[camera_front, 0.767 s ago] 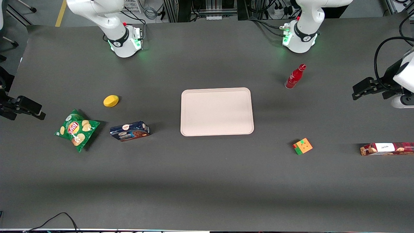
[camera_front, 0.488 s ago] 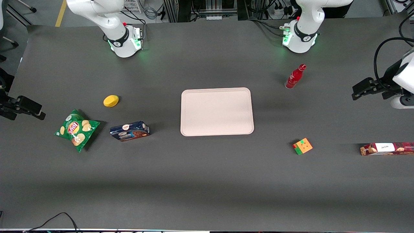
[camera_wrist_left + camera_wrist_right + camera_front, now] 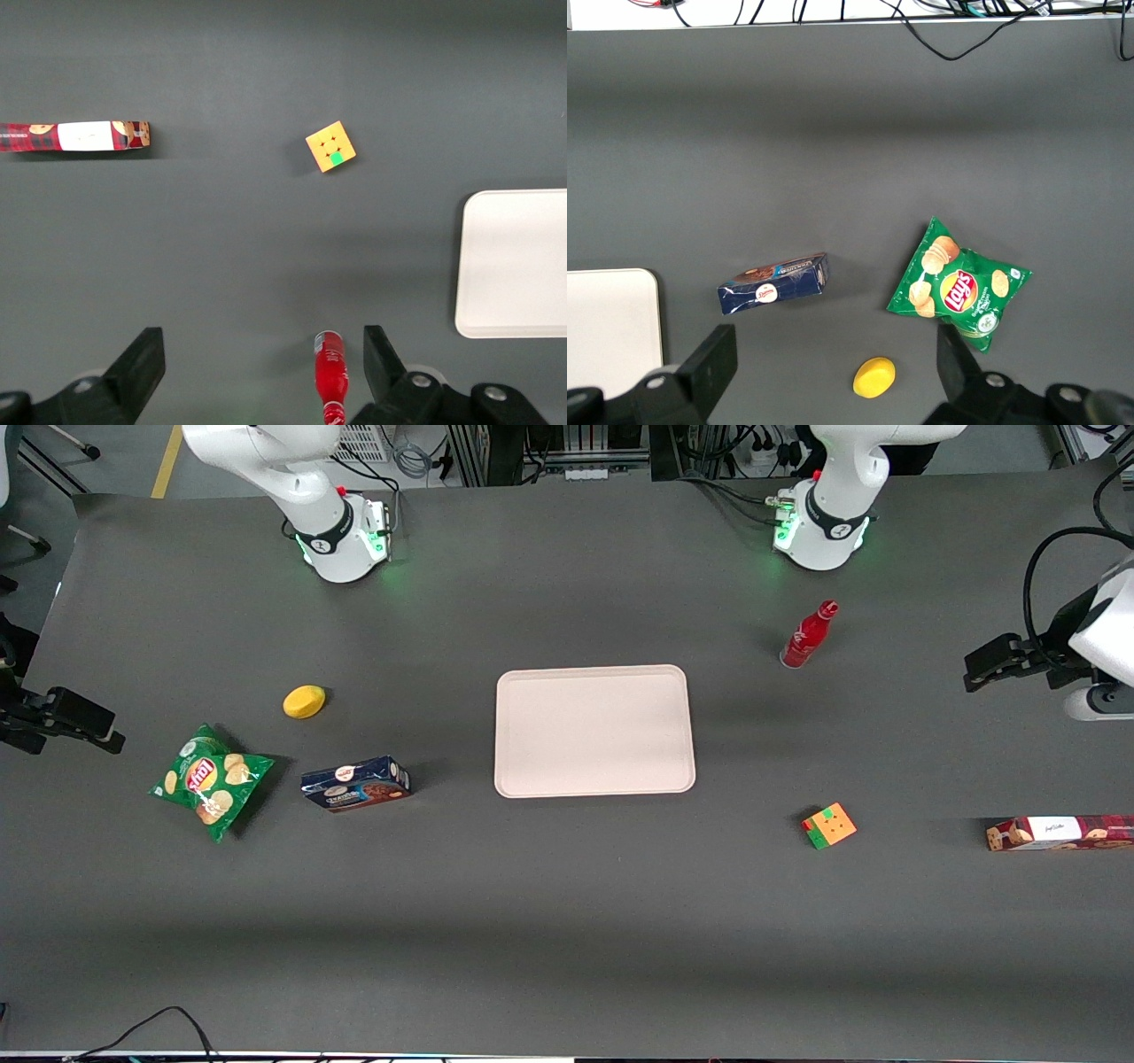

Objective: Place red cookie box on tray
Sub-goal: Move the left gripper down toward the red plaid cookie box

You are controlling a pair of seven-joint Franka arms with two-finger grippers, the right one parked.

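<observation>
The red cookie box (image 3: 1059, 833) lies flat at the working arm's end of the table, partly cut off by the picture's edge; the left wrist view shows its white label band (image 3: 75, 136). The pale tray (image 3: 594, 731) rests at the table's middle with nothing on it, and its edge shows in the left wrist view (image 3: 518, 261). My left gripper (image 3: 972, 676) hovers high above the table, farther from the front camera than the box and well apart from it. Its fingers (image 3: 142, 363) stand wide open, holding nothing.
A red bottle (image 3: 806, 638) stands between the tray and the gripper. A colored cube (image 3: 829, 825) sits between tray and red box. Toward the parked arm's end lie a dark-blue cookie box (image 3: 354, 784), a green chips bag (image 3: 208, 778) and a yellow object (image 3: 304, 701).
The left gripper has shifted very slightly away from the front camera. Nothing on the table has moved.
</observation>
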